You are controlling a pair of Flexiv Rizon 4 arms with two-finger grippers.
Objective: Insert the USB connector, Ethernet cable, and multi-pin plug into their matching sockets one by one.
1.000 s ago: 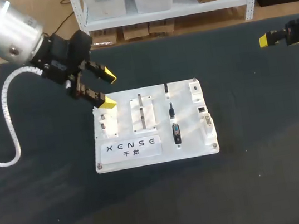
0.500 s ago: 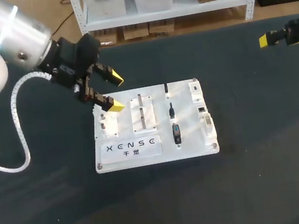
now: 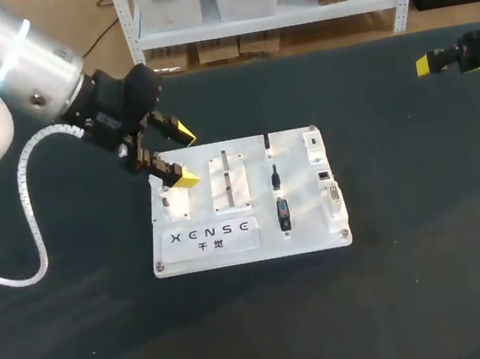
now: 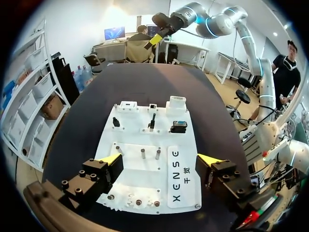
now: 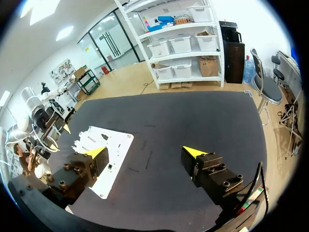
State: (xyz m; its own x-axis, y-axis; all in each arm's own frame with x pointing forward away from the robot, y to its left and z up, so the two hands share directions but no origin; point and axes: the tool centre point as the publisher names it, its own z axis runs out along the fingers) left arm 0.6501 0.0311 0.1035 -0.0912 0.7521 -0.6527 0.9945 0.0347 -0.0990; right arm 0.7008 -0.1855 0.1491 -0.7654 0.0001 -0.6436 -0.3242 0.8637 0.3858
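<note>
Dark table point(image 3: 418, 279), left arm point(image 3: 35, 75) comes in from its left edge. White board point(image 3: 305, 224) lies mid-table; can't tell if it is fixed down. Left gripper point(image 3: 183, 157) hangs over the board's far-left corner, fingers spread wide, holding nothing. Right gripper point(image 5: 145, 153) is parked at the table's far-right edge, also spread and empty. All three plugs sit unplugged in a column right of board centre: largest plug point(image 3: 283, 214) nearest, middle plug point(image 3: 274, 176), far plug point(image 3: 267, 144). The sockets point(image 3: 323, 174) line the board's right edge. Risks: the lower finger sits close over the small posts point(image 3: 166, 195) and a low traverse likely clips them or the centre uprights point(image 3: 228, 181). If the board is loose, that shoves it and shifts the socket positions. The plugs sit close together, so wide fingers may catch two.
</note>
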